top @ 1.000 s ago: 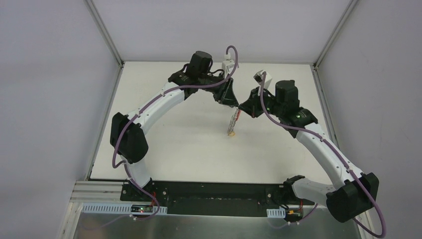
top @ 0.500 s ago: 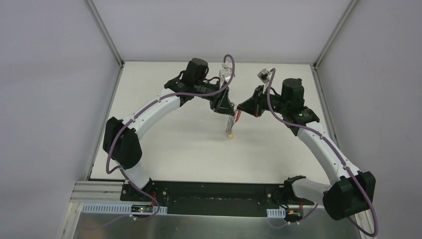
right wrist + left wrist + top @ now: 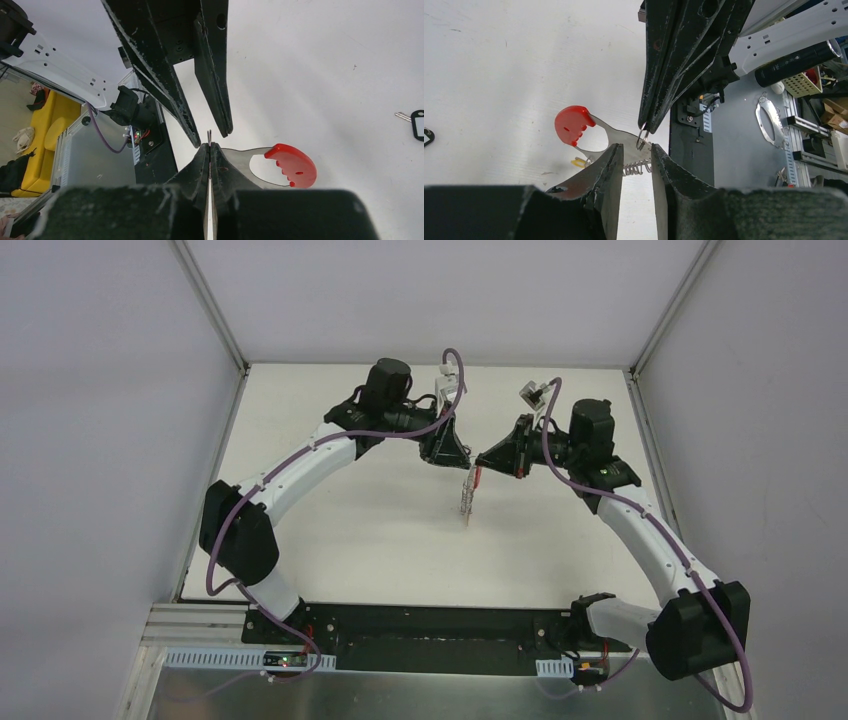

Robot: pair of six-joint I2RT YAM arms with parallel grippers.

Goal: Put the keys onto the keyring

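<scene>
The keys (image 3: pixel 468 495) hang in the air between my two grippers, over mid-table. In the left wrist view their row of silver rings (image 3: pixel 638 167) sits between my left fingers (image 3: pixel 610 165), with the yellow head (image 3: pixel 580 162) and the red-and-grey strap (image 3: pixel 571 124) beyond. My left gripper (image 3: pixel 634 147) is open, one jaw on each side of the row. My right gripper (image 3: pixel 210 146) is shut on one thin silver ring (image 3: pixel 209 135) of the bunch. The strap's red end (image 3: pixel 292 164) shows beside it. The black keyring (image 3: pixel 417 125) lies on the table, apart from the bunch.
A small silver key tip (image 3: pixel 400 116) lies against the keyring. The keyring also shows at the left edge of the left wrist view (image 3: pixel 426 136). The grippers (image 3: pixel 455 460) (image 3: pixel 480 460) almost touch tip to tip. White walls surround the table (image 3: pixel 330 530).
The left arm has swung left and its gripper has drawn back slightly. The right gripper has edged towards it. The keys still hang between them, a little higher above the table.
</scene>
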